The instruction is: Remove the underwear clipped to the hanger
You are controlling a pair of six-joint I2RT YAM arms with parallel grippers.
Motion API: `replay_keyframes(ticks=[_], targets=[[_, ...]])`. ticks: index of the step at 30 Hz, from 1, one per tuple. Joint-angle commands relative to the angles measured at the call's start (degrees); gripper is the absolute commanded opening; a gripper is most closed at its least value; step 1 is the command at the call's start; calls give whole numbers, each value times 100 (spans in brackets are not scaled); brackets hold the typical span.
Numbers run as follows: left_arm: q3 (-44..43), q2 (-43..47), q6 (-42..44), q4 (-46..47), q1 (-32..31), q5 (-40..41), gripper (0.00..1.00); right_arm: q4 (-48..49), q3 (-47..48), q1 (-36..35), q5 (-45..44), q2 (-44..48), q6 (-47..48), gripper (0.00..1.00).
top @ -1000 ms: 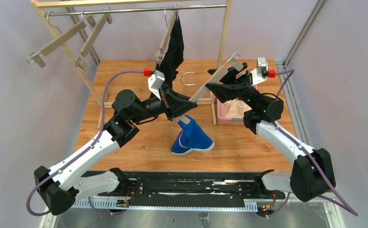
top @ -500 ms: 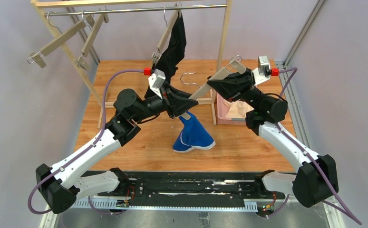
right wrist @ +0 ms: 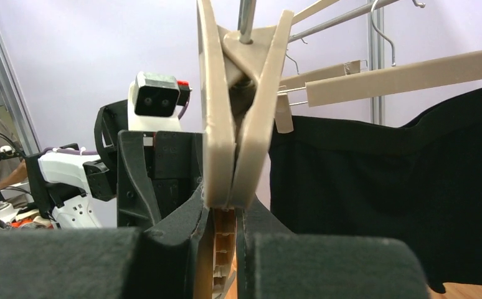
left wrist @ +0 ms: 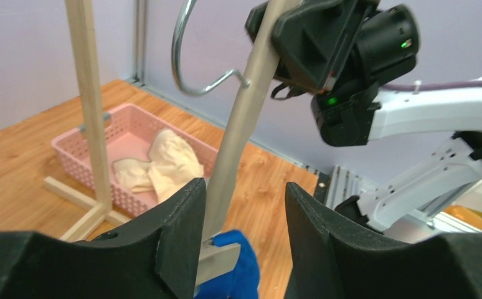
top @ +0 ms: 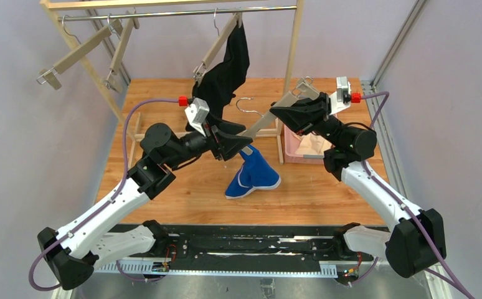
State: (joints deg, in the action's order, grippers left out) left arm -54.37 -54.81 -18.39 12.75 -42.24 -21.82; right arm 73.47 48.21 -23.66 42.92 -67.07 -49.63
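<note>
Left jaws open, right jaws clamping hanger (left wrist: 237, 143), pink basket (left wrist: 73, 159) behind

- Top view bright and even, lit from overhead, sharp throughout.
- Faint shadow under the blue underwear (top: 254, 177).
- Left wrist: near fingers (left wrist: 176, 243) blurred.
- Right wrist: hanger (right wrist: 220, 124) soft up close, black underwear (right wrist: 382, 187) nearly detailless.

Royal blue underwear (top: 253, 176), trimmed in white, is pictured against a brown wood-grain surface (top: 195, 199); black underwear (top: 229, 75), a pale beige hanger (top: 268, 119) and cream underwear (left wrist: 164, 165) in a pink lattice basket (left wrist: 80, 146) are shown.
</note>
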Motion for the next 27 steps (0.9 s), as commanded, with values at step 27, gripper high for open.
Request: replay_keyframes(ticks=[27], targets=[[827, 158, 626, 228, -56, 1128, 64, 331, 50, -25, -58, 204, -242, 0]])
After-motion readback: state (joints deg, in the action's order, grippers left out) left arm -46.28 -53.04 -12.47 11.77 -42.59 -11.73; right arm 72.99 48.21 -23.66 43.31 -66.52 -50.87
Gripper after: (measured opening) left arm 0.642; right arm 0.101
